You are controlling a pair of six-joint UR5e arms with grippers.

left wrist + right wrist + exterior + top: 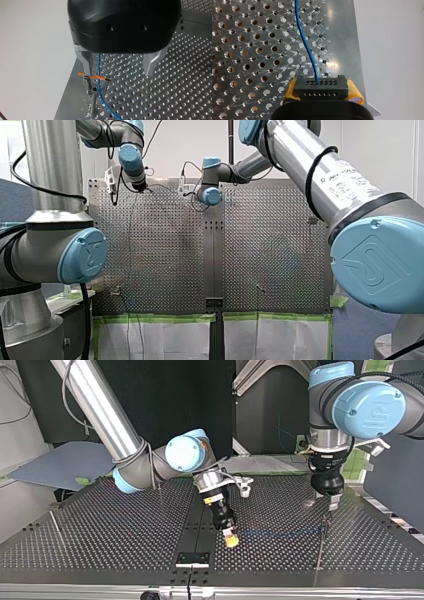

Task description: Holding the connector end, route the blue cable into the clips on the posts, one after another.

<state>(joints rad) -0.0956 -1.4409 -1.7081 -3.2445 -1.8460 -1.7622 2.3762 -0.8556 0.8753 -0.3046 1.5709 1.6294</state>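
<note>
The blue cable runs out of a black connector, and my right gripper is shut on that connector with its yellow pads. In the top view my right gripper is low over the perforated table, and the cable stretches from it to a thin post under my left gripper. My left gripper hangs open above that post. The cable crosses the orange clip beside one metal finger.
Another thin post stands at the top view's left. A black bracket sits at the table's edge nearest that camera. A white part is mounted on my right arm's wrist. The table edge runs close by the clip post.
</note>
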